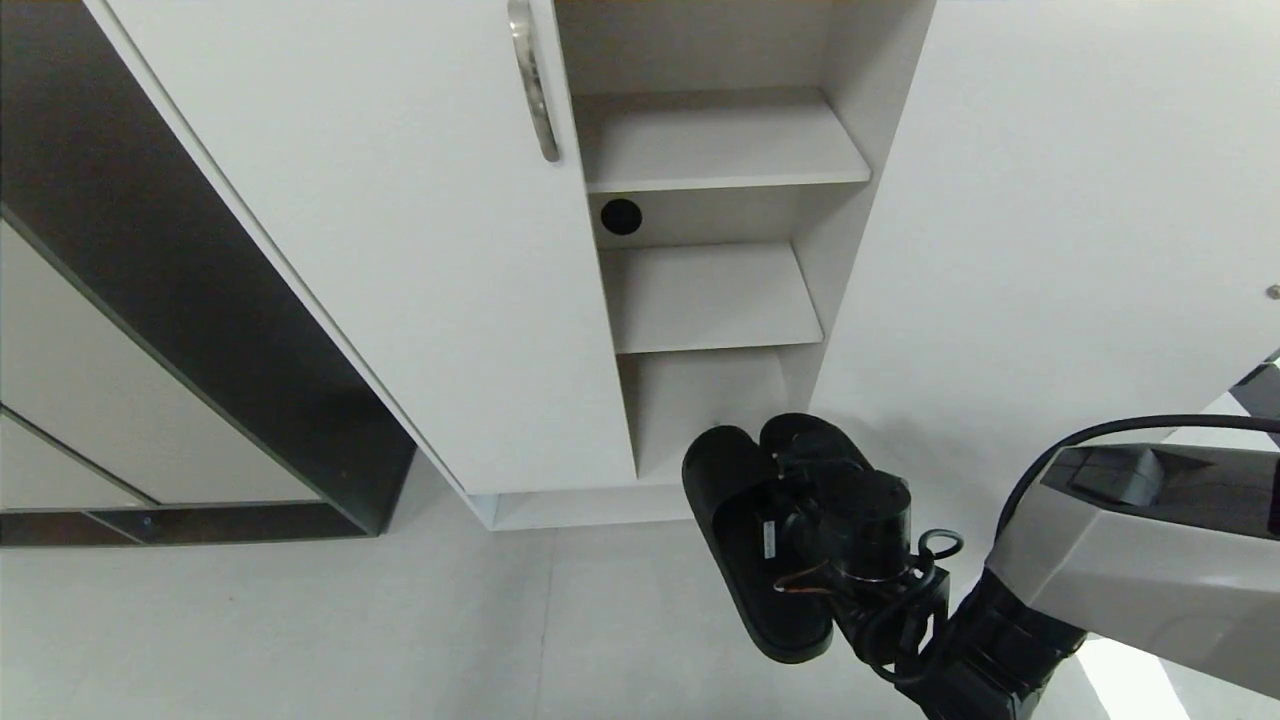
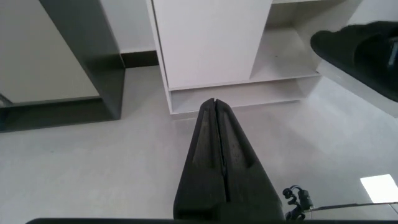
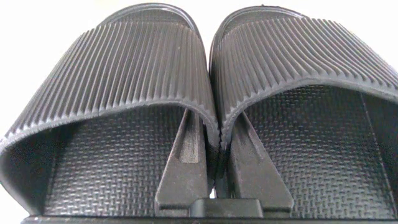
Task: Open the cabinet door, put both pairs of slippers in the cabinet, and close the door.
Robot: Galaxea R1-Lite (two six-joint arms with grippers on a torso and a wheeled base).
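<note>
A pair of black slippers (image 1: 740, 510) hangs side by side just above the floor, in front of the cabinet's bottom compartment (image 1: 700, 400). My right gripper (image 1: 795, 480) is shut on them. In the right wrist view its fingers (image 3: 186, 155) reach under the ribbed straps (image 3: 124, 68) and pinch the two inner strap edges together at the gripper (image 3: 214, 118). The cabinet's right door (image 1: 1050, 200) stands swung open. My left gripper (image 2: 214, 104) is shut with nothing in it, low over the floor and facing the cabinet base; the slippers (image 2: 364, 53) show off to its side.
Two bare shelves (image 1: 705, 295) (image 1: 715, 140) sit above the bottom compartment. The left cabinet door (image 1: 400, 250) is closed, with a metal handle (image 1: 533, 80). A dark panel (image 1: 200, 300) stands to the left. Light floor (image 1: 400, 620) lies open before the cabinet.
</note>
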